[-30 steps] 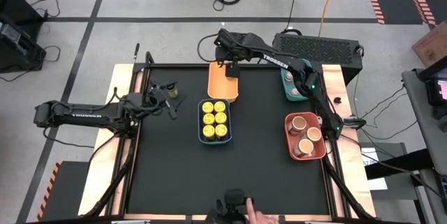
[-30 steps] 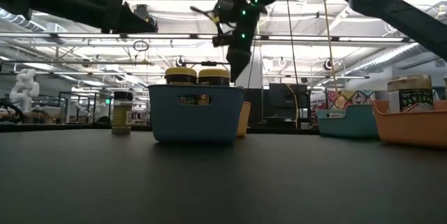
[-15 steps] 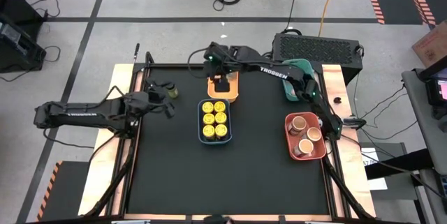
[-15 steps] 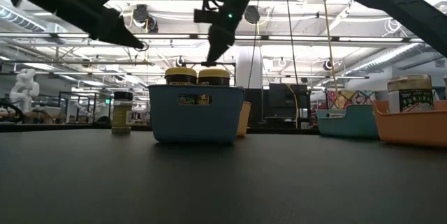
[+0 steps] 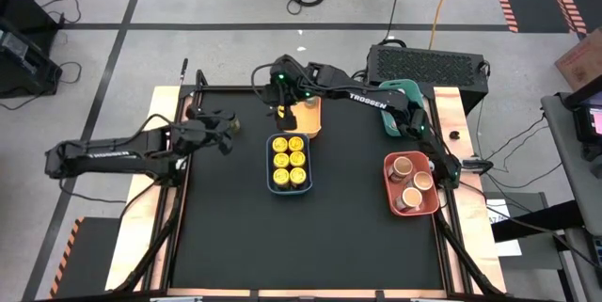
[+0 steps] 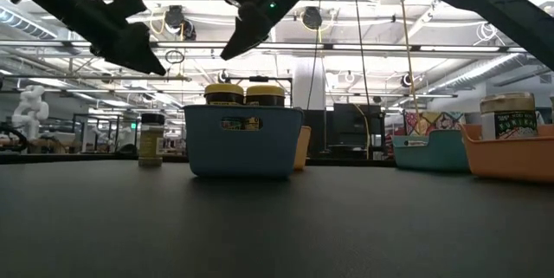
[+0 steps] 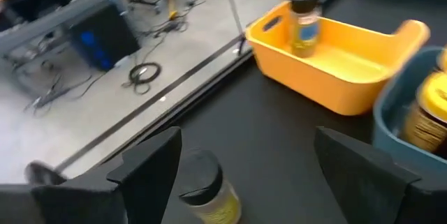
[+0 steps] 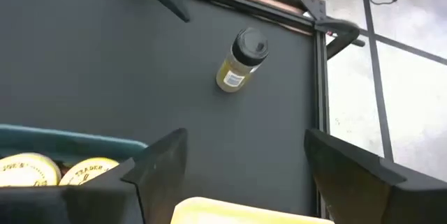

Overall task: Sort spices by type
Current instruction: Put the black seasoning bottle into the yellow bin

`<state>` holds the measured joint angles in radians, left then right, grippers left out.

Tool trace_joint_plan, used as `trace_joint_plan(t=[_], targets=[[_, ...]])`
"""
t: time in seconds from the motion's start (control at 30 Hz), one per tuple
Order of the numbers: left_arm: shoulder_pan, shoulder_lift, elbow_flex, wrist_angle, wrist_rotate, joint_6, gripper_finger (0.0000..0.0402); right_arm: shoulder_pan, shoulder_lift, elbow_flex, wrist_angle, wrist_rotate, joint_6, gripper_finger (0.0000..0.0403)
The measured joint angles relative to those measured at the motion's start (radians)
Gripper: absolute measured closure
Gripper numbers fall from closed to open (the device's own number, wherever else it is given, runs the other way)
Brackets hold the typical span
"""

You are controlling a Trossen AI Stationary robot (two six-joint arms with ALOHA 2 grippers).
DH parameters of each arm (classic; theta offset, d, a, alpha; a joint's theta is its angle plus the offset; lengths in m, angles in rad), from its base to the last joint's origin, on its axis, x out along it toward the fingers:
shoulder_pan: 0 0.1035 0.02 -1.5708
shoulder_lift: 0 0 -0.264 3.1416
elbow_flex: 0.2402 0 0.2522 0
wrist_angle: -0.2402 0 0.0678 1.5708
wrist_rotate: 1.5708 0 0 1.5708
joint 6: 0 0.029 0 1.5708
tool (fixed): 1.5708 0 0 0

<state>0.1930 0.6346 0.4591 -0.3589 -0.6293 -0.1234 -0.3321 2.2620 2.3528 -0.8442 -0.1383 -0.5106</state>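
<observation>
1. Dark-lidded small cylindrical spice jar with yellowish contents (image 8: 239, 61): stands upright and alone on the black bench (image 5: 310, 236), near its far left corner. Its long axis is vertical. In the left wrist view the jar (image 7: 207, 188) sits just ahead of the left arm's jaws and between their two fingers.
2. Left gripper (image 5: 223, 128): jaws spread, empty, hovering right by the lone jar. It is judged the nearer arm by far; a short descent would bring the fingers to either side of the jar.
3. Right gripper (image 5: 285, 114): jaws spread, empty, held high over the yellow rectangular plastic tray (image 5: 305, 119), well apart from the lone jar.
4. Yellow tray contents: one dark-lidded jar (image 7: 304, 21), the same type as the lone one.
5. Blue rectangular plastic tray (image 5: 289, 185): six yellow-lidded jars (image 5: 289, 159), just beside the yellow tray.
6. Red rectangular plastic tray (image 5: 392, 206): wider peach-topped tubs (image 5: 411, 181), at the bench's right edge.
</observation>
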Motion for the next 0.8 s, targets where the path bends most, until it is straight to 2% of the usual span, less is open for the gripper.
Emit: trace_joint_plan(t=[0.33,0.5,0.57,0.7,0.8], targets=[[0.153,0.0,0.0,-0.057,-0.013,-0.131,0.0072,-0.001,0.0,0.0,0.051,-0.003,0.026,0.0122],[0.193,0.004,-0.024,-0.074,0.106,-0.094,0.0072,-0.002,0.0,0.0,0.053,-0.027,0.03,0.0122],[0.203,0.01,-0.029,-0.074,0.124,-0.07,0.0072,-0.002,0.0,0.0,0.059,-0.027,0.031,0.0122],[0.221,0.023,-0.03,-0.042,0.092,-0.054,0.0072,-0.002,0.0,0.0,0.063,-0.027,0.03,0.0122],[0.242,0.044,-0.054,0.043,0.07,-0.051,0.0072,-0.002,0.0,0.0,0.063,-0.028,0.029,0.0122]])
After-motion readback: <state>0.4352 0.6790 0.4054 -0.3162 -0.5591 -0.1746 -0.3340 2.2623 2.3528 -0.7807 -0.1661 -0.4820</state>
